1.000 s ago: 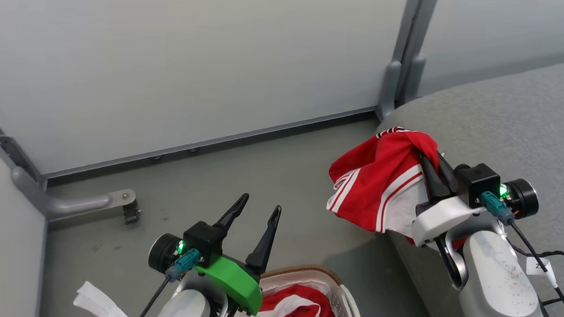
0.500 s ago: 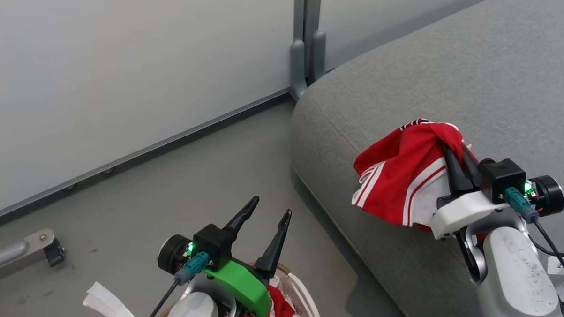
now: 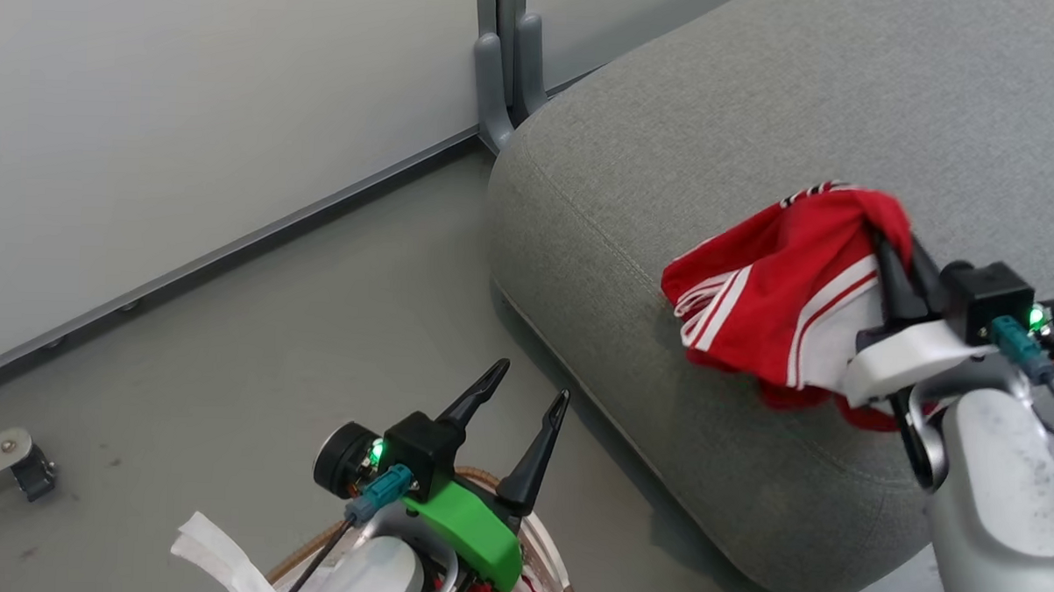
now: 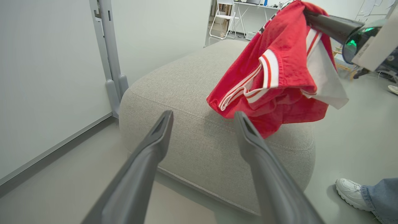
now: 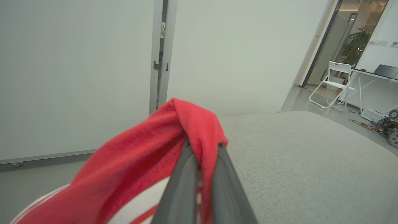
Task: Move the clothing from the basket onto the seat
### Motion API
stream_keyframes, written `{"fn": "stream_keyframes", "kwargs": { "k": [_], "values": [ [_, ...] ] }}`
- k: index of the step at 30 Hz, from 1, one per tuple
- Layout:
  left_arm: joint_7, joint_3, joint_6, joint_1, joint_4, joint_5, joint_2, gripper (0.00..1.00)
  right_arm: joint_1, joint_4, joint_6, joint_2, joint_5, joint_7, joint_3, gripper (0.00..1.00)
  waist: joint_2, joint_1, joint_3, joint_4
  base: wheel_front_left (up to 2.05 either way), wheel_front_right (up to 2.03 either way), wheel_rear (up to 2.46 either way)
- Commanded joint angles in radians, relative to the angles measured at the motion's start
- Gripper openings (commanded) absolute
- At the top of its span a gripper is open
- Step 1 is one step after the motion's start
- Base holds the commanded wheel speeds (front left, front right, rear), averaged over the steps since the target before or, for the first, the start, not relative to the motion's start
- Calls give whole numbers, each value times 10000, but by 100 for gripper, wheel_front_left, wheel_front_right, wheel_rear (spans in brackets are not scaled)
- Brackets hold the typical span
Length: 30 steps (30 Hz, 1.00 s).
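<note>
Left gripper (image 3: 531,379) hangs above the basket (image 3: 543,546), jaws spread and empty. To its right, over the near edge of the seat (image 3: 673,117), the clothing (image 3: 772,296) droops from the right gripper (image 3: 901,256), whose jaws are clamped on a bunched fold at its top. It looks light, limp and slippery; best pinched at a gathered fold, since loose hems will trail.

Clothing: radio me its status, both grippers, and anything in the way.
Right gripper shut on clothing, above seat. Left gripper open, empty. Person's shoe beside seat.
</note>
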Motion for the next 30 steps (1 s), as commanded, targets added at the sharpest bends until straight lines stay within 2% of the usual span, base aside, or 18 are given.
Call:
{"fn": "stream_keyframes", "kwargs": {
  "k": [1, 7, 18, 25, 30],
  "values": [
    [-5, -23, -24, -212, -58, -48, 138, 100, -360, -23, -10, -147, -20, -15, -103, 0, -1, 0, 328, 211, 0, 0, 0],
    [-6, -251, -24, -630, -216, 48, 393, 100, -2078, 556, -10, -892, -65, -15, -654, 0, -1, 0, 1203, 722, 0, 0, 0],
    [178, -773, -15, -1818, -653, 338, 1123, 100, -4804, 1526, -12, -3024, -161, -15, -1994, 0, -1, 0, 3448, 2096, 0, 0, 0],
    [563, -642, 261, -2243, -1541, 586, 1510, 100, -5971, 2283, -12, -3338, -367, -15, -2885, 0, -1, 0, 4813, 2566, 0, 0, 0],
    [879, -583, 485, -2299, -2304, 695, 1826, 100, -6679, 2726, -12, -3255, -885, -15, -3321, 0, -1, 0, 5561, 2723, 0, 0, 0]
  ]
}}
